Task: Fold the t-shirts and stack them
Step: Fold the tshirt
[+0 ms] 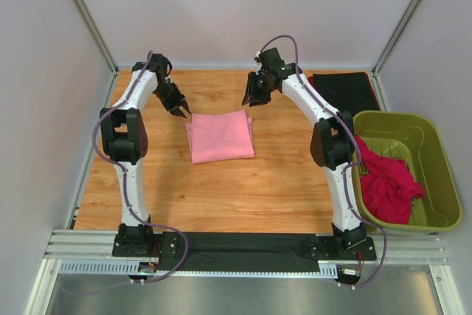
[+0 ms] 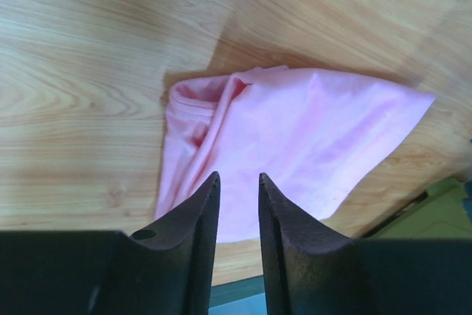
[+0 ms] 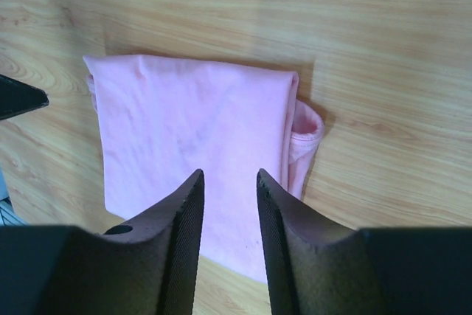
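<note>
You have the folded light pink t-shirt [image 1: 220, 136] lying flat in the middle of the wooden table [image 1: 258, 197], close to square and only slightly longer from left to right. It sits between your two arms. The left gripper [image 1: 179, 106] hangs just off the shirt's far left corner, and the right gripper [image 1: 252, 97] hangs just off its far right corner. Both are above the cloth rather than on it. In each wrist view the fingers are parted by a narrow gap with nothing between them, so both pincers are released and empty. From the left wrist you can see the collar and loose layers bunched along one edge, so that side looks less tidy. A folded black shirt [image 1: 346, 90] lies at the far right of the table, and a crumpled magenta-red shirt [image 1: 387, 182] waits in the olive-green tub [image 1: 435, 153] on the right. This fold looks finished. If the pink shirt goes onto the black one, it has to travel right and slightly far, which makes the right arm the nearer one.
</note>
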Robot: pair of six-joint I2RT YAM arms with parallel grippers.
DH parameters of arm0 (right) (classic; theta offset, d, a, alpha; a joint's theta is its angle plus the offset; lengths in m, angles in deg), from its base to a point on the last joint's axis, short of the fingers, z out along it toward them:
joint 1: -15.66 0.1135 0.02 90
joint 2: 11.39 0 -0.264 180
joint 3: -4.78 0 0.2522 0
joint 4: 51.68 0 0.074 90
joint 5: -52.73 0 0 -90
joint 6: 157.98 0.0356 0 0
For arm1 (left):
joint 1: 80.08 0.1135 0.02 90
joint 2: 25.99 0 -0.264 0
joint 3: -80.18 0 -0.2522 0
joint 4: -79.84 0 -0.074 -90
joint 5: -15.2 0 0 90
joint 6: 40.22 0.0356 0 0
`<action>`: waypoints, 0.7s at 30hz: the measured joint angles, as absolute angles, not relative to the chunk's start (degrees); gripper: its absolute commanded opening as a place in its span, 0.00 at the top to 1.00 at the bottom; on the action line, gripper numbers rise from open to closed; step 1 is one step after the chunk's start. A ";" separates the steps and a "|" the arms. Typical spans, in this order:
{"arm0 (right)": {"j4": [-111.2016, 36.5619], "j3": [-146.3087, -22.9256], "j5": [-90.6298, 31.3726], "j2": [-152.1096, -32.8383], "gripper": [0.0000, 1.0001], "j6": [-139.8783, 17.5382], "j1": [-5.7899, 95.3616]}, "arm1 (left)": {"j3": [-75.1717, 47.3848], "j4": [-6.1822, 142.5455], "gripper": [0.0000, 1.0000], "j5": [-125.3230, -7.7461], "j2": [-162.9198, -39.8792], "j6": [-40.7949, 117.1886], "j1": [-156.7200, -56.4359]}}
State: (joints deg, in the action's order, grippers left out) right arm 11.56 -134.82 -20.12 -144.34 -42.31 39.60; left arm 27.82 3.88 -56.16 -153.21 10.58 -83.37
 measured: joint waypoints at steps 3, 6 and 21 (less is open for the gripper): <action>11.12 -132.79 -19.20 -143.46 0.58 -42.84 39.17 | 26.84 3.82 0.63 -57.78 -151.59 11.73 -83.39; 11.25 -126.74 -17.54 -141.17 0.56 -44.28 38.97 | 22.29 4.58 0.64 -58.74 -146.98 13.22 -83.89; 7.95 -102.45 -10.40 -136.43 0.59 -47.32 39.34 | -7.98 15.86 0.65 -56.62 -136.75 13.99 -92.59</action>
